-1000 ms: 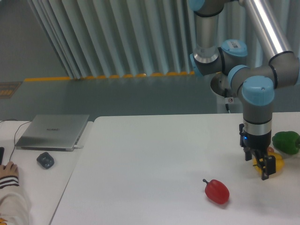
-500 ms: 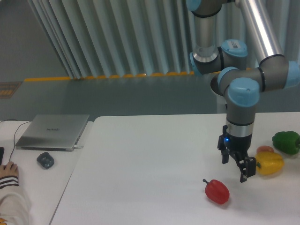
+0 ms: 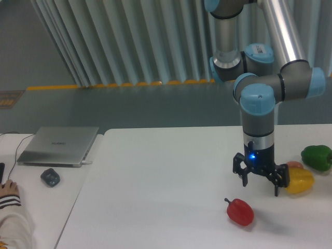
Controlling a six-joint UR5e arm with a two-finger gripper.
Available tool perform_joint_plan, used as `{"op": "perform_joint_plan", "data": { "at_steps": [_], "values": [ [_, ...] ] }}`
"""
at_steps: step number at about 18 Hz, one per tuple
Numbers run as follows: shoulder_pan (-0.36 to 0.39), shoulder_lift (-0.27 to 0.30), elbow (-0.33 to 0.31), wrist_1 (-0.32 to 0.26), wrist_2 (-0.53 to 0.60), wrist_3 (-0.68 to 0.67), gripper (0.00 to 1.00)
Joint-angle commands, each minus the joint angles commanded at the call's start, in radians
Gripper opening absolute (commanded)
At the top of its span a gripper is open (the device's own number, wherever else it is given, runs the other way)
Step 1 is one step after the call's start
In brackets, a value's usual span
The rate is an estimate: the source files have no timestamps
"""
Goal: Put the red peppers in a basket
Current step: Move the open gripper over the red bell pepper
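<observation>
A glossy red pepper [image 3: 240,211] with a short dark stem lies on the white table [image 3: 155,197] near the front edge. My gripper [image 3: 260,184] hangs open and empty a little above the table, behind the red pepper and slightly to its right, not touching it. No basket is in view.
A yellow pepper [image 3: 298,180] lies right of the gripper, close to one finger, with a small orange item behind it. A green pepper [image 3: 317,157] sits at the far right. A laptop [image 3: 58,146], a mouse [image 3: 50,177] and a person's hand [image 3: 9,190] are on the left desk.
The gripper has moved left, away from the yellow pepper and toward the red pepper, and has rotated so both fingers show spread apart. The peppers have not moved.
</observation>
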Motion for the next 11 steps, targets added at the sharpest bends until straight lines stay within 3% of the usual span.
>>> {"op": "perform_joint_plan", "data": {
  "at_steps": [5,11],
  "values": [
    [-0.054,-0.006,0.002,0.002,-0.003,-0.272,1.00],
    [-0.095,-0.054,0.014,0.002,-0.014,-0.362,1.00]
  ]
}}
